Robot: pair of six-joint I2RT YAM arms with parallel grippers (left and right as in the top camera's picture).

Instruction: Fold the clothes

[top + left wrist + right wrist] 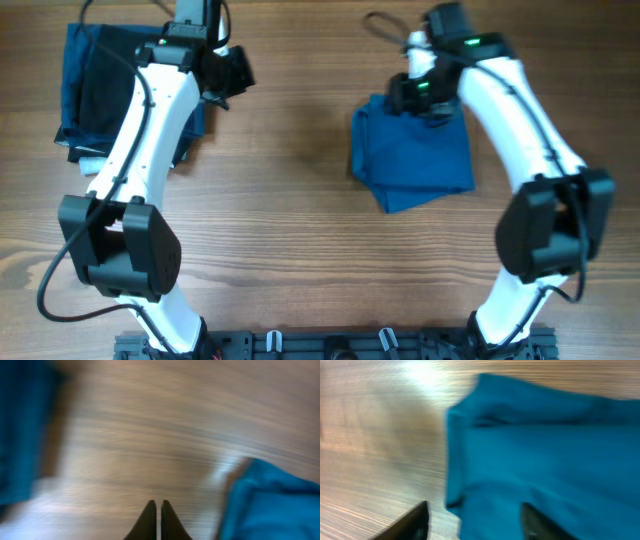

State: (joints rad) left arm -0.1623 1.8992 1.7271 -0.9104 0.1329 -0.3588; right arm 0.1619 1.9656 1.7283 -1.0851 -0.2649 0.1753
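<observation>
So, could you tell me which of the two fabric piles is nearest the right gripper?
The mid-blue folded shirt, directly under the right gripper; the darker navy-and-black pile lies far off to the left.

the shirt [412, 150] lay folded into a compact, roughly square bundle on the wooden tabletop [300, 230], right of the middle and toward the far side. it was mid-blue, soft and matte, with several layers stacked flat. the layers did not line up fully, so a lower one stuck out along the near edge as a skewed corner. the whole bundle sat turned a little against the wood grain. the right wrist view showed a rounded folded corner and a shallow crease running across the top of the shirt [545, 450]. the left wrist view caught only a blurred corner of the shirt [280, 505] at the lower right.
</observation>
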